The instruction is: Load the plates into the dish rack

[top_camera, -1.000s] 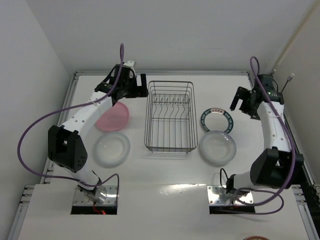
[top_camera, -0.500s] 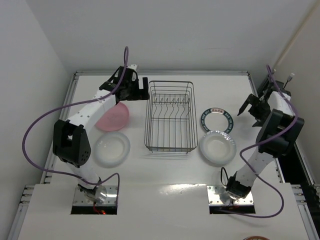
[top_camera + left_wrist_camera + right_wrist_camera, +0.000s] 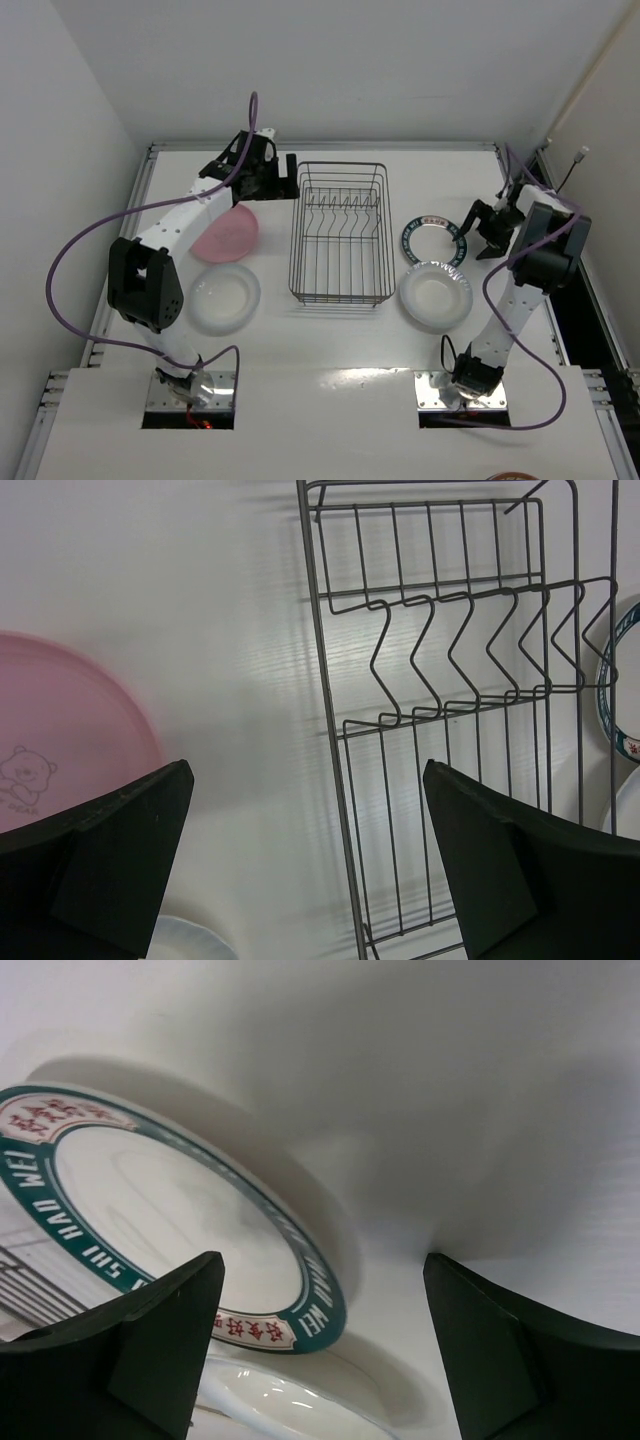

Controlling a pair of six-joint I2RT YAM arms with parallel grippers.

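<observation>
Top external view: all four plates lay flat on the table [image 3: 330, 345], none in the rack yet.
Table: white, with the rack in the middle and two plates on either side of it.
Dish rack: the dish rack [image 3: 341, 232] stood empty between the arms, its row of upright prongs across the far half.
Pink plate: the pink plate [image 3: 228, 235] lay left of the rack, partly beneath the left arm.
Teal-rimmed plate: the teal-rimmed plate [image 3: 432, 240] lay right of the rack. Its near edge touched or slightly overlapped the plate nearer the bases; I could not tell which.
Translucent plates: the left translucent plate [image 3: 224, 298] sat nearer the arm bases than the pink one, and the right translucent plate [image 3: 435, 295] mirrored it on the other side.
Left pincer: the left pincer [image 3: 315, 865] hung spread wide and empty over bare table between the pink plate and the rack.
Right pincer: the right pincer [image 3: 320, 1350] was low at the teal-rimmed plate's outer edge, spread wide and gripping nothing, with the rim just ahead of it.
Handling: the plates looked stiff, smooth and probably light, and their glossy faces would likely slip. Lying flat, they offered only the rim, so I judged the best hold to be one tip under the lip and one on the inner slope.
Risk: a shallow bite could let a plate swing or drop, and the teal-rimmed one might chip.
</observation>
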